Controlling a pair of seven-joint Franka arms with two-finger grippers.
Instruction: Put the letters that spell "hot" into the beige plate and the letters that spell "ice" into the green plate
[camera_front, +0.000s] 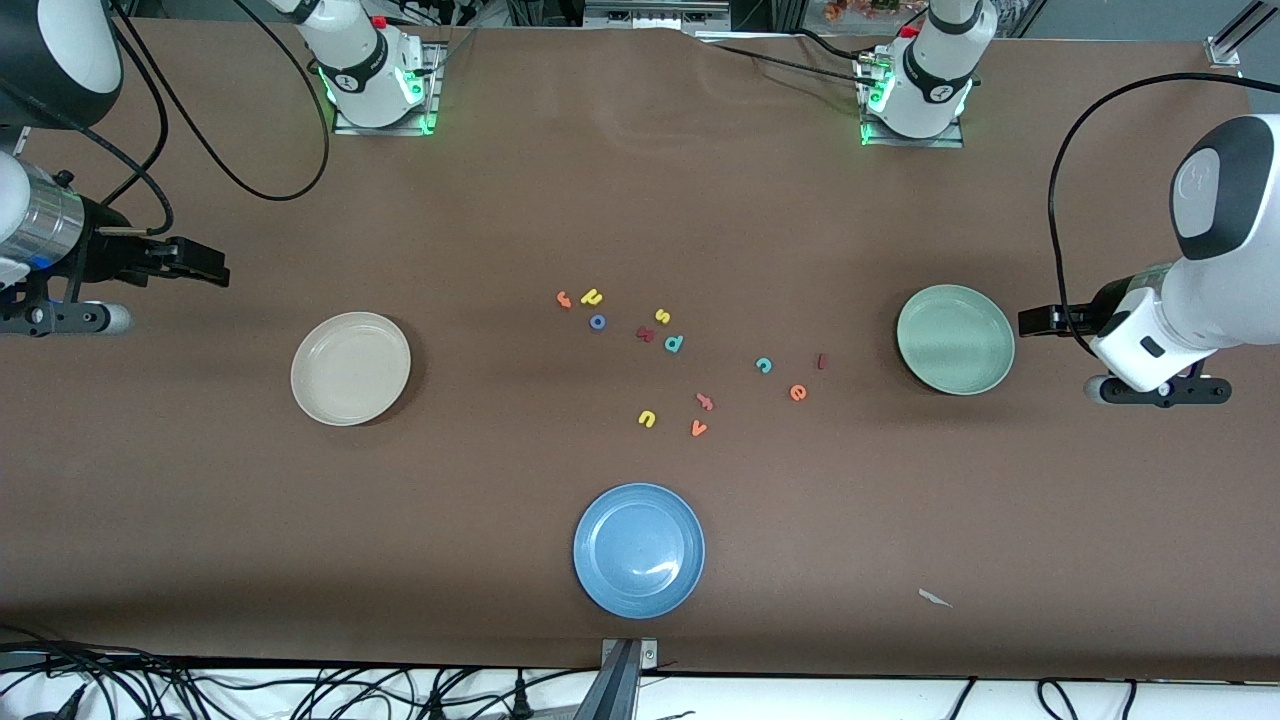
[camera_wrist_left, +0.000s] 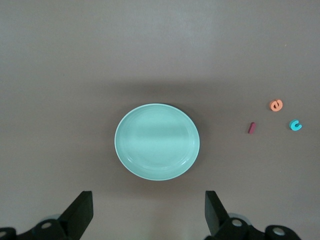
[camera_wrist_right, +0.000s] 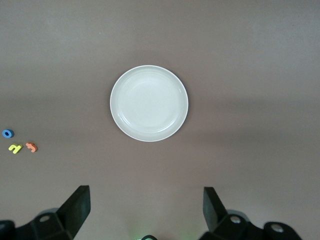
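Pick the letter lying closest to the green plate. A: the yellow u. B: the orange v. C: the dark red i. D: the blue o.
C: the dark red i lies on the table beside the green plate, closer than the teal c and orange e.

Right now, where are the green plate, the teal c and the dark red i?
green plate (camera_front: 955, 339): front view, on the bare middle of its dish.
teal c (camera_front: 764, 365): front view, on the curved stroke of the letter.
dark red i (camera_wrist_left: 251, 128): left wrist view, on the middle of the bar.
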